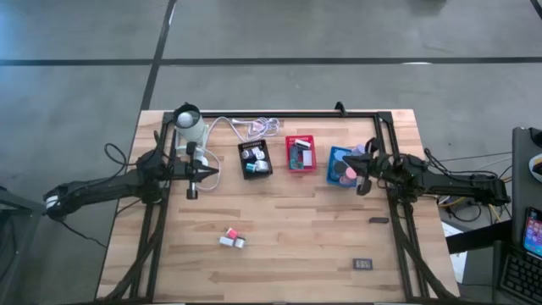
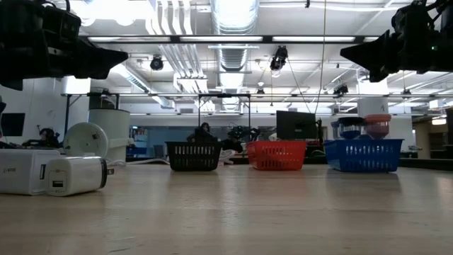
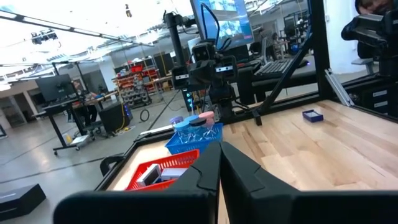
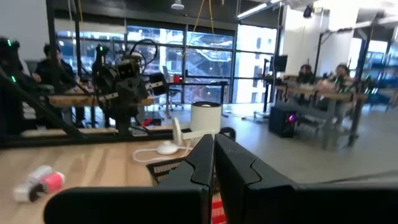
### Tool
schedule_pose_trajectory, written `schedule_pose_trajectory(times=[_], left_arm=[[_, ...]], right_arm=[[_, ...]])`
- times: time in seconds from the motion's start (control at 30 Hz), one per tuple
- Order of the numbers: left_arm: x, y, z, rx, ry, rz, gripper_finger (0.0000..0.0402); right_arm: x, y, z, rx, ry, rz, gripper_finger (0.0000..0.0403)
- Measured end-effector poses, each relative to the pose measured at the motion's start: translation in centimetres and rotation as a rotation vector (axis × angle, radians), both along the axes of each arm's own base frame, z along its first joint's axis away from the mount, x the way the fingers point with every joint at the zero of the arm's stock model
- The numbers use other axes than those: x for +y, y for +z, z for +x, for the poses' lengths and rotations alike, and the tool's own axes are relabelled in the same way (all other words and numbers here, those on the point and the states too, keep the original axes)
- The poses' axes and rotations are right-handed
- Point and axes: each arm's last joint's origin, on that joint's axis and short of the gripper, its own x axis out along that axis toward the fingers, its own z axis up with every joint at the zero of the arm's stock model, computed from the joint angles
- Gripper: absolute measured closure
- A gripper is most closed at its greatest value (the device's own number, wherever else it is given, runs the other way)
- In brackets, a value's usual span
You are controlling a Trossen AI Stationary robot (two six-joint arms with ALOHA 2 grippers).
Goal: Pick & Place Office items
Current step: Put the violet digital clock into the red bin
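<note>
While both arms hover empty, left gripper (image 1: pixel 193 179) and right gripper (image 1: pixel 366 176) pinched together, it looks like between-picks. White and pink blocks (image 1: pixel 232 239) sit loose mid-table; next move probably means opening up and dropping down on them.

Light comes from overhead: bright ceiling fixtures (image 2: pixel 233 14) glare white in the low view, washing out detail around them. Below them, the wooden table (image 2: pixel 233 212) carries a soft sheen, and the white blocks (image 2: pixel 53 173) nearest the camera look slightly soft. From above, the table is evenly lit, with only faint shadows beside the arms. In the right wrist view, tall windows (image 4: pixel 186 56) behind the table are bright, and the near fingers (image 4: pixel 205 180) are dark and blurred.
</note>
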Motion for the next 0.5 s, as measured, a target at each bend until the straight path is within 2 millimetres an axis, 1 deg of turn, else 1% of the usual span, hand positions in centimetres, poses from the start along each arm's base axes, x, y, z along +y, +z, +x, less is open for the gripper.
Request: schedule_pose_trajectory(times=[0.07, 0.13, 0.23, 0.37, 0.43, 0.5], left_arm=[[0.0, 0.0, 0.0, 0.0, 0.0, -0.002, 0.0389], [0.0, 0.0, 0.0, -0.002, 0.001, 0.0, 0.0389], [0.0, 0.1, 0.0, -0.003, 0.004, 0.017, 0.0391], [0.0, 0.1, 0.0, -0.003, 0.008, 0.028, 0.0393], [0.0, 0.1, 0.0, -0.002, 0.013, 0.042, 0.0393], [0.0, 0.1, 0.0, -0.003, 0.013, 0.052, 0.0391]], right_arm=[[0.0, 0.2, 0.0, -0.006, 0.008, 0.045, 0.0394], [0.0, 1.2, 0.1, 0.032, 0.012, 0.075, 0.0394], [0.0, 3.4, 0.2, 0.122, 0.019, 0.128, 0.0394], [0.2, 6.9, 0.7, 0.242, 0.028, 0.222, 0.0394], [0.3, 8.4, 1.1, 0.339, 0.029, 0.291, 0.0394], [0.4, 9.5, 1.6, 0.471, 0.017, 0.389, 0.0394]])
